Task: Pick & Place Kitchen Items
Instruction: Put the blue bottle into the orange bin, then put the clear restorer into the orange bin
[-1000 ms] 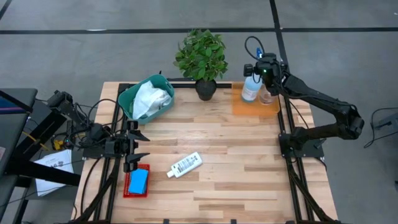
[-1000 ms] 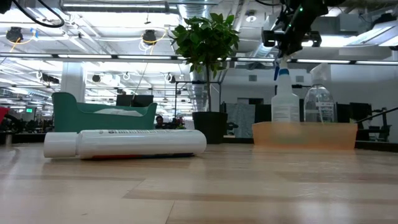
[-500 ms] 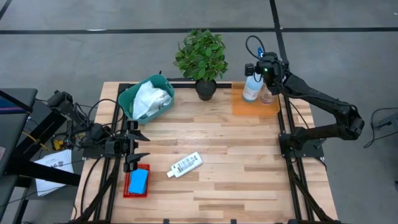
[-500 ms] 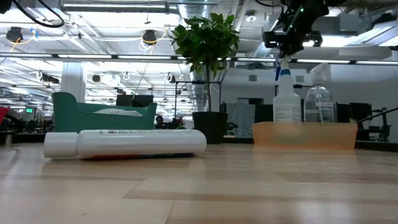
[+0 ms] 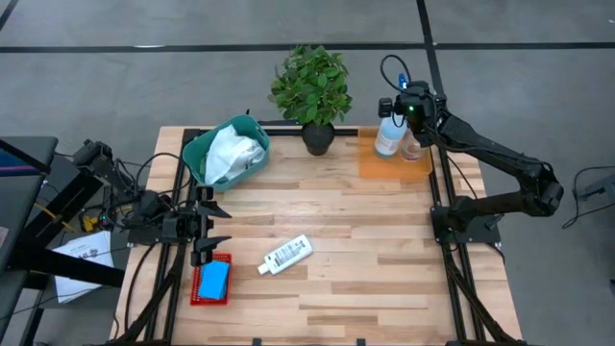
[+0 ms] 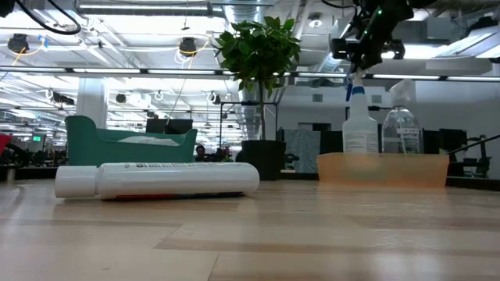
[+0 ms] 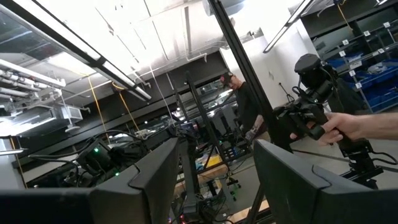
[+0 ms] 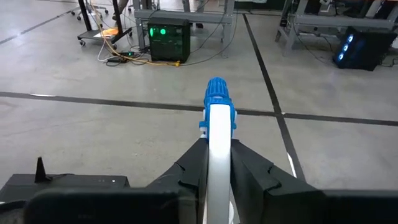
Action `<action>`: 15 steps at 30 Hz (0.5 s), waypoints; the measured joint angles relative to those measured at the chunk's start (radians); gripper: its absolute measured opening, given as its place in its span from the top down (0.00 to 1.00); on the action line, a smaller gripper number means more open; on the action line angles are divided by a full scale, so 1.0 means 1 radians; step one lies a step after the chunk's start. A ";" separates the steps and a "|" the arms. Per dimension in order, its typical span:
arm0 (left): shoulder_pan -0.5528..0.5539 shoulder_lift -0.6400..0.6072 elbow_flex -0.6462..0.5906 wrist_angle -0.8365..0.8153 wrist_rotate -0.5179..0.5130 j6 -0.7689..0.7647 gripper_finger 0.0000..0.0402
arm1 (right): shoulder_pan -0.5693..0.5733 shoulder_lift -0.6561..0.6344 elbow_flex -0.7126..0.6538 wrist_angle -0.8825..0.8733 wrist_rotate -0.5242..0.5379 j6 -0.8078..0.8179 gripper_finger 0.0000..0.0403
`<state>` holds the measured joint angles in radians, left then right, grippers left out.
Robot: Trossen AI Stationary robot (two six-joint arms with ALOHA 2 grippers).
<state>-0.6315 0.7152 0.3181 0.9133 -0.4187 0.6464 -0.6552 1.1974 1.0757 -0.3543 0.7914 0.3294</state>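
High view, near left: blue sponge [image 5: 213,279] lying in a red tray [image 5: 201,294] at the near-left edge of the bench [image 5: 365,259].
Near middle: small white labelled bottle [image 5: 286,254] on its side, apart from everything else.
Left tool [image 5: 213,229]: parked just beside the red tray, fingers spread apart, holding nothing.
Far left: teal basket [image 5: 197,154] with white cloth [image 5: 233,152] inside.
Far middle: potted plant [image 5: 310,88], not part of the job.
Far right: orange tray [image 5: 375,167] holding two clear spray bottles.
Right tool [image 5: 402,113]: over the blue-capped spray bottle [image 5: 387,135], fingers close on either side of its neck; gripping or letting go, cannot tell.
Step in hand: setting that bottle upright in the orange tray, by judgement.
Next move: full release, straight lift clear without tipping either bottle.
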 joint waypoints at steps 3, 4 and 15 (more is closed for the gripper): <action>0.000 0.000 0.000 0.000 -0.001 0.000 0.49 | 0.000 -0.006 -0.001 -0.004 -0.001 0.008 0.86; 0.000 0.000 0.000 0.000 -0.003 0.000 0.49 | 0.000 -0.009 -0.001 -0.009 -0.001 0.015 0.85; 0.000 0.000 0.000 0.000 -0.035 0.000 0.49 | 0.002 -0.057 -0.002 -0.050 -0.012 0.035 0.54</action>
<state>-0.6315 0.7151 0.3180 0.9134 -0.4538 0.6468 -0.6527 1.1401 1.0737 -0.4040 0.7795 0.3645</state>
